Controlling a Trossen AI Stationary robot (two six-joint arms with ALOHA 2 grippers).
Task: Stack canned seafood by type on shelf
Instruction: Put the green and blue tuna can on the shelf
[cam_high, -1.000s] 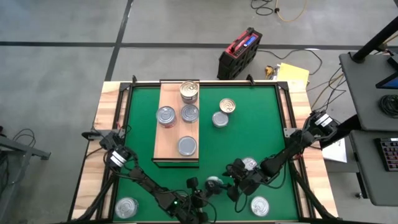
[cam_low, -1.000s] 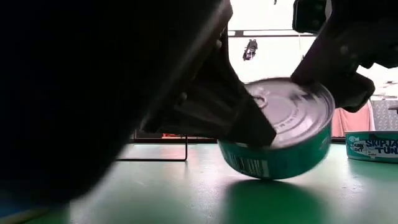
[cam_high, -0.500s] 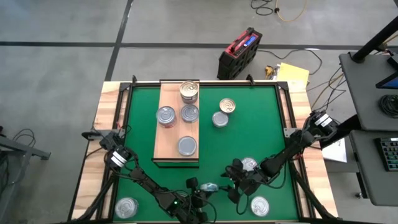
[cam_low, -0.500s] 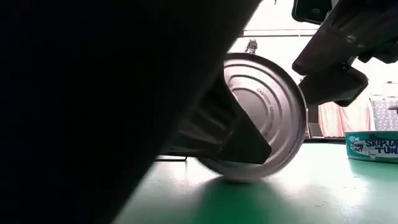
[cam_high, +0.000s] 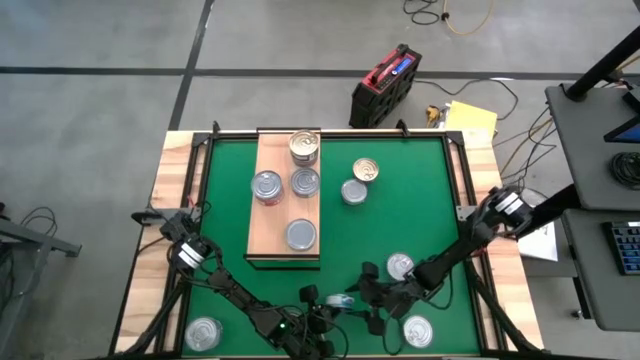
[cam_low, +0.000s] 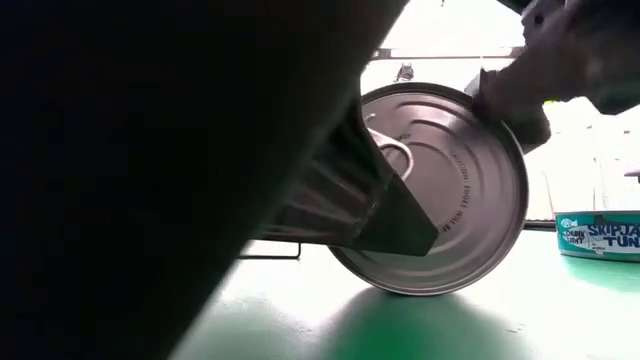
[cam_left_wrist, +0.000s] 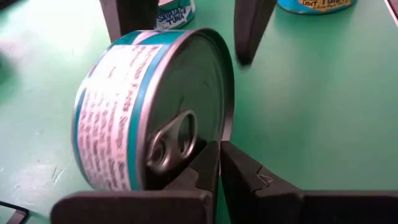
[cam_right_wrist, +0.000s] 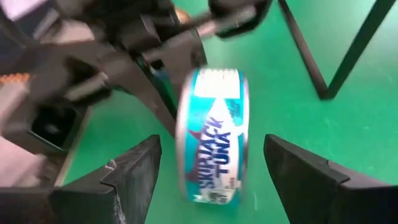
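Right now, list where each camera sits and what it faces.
High: overhead, straight down on the shelf; both arms show.
Low: table-top height, facing the tipped can; left arm fills the foreground.
Left wrist: behind the shut left hand, at the can.
Right wrist: behind the open right hand.
All four share that can.

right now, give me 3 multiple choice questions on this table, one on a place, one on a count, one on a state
1. Where is the tipped tuna can?
A. on the shelf
B. on the green mat between the two grippers
C. on the floor

2. How many cans are on the shelf?
A. four
B. one
C. seven

3. How is the can at the grippers standing?
A. flat, lid up
B. on its edge
C. upside down on another can

Answers:
1 B, it lies between the left gripper and right gripper.
2 A, four lids show on the board.
3 B, its lid faces sideways.
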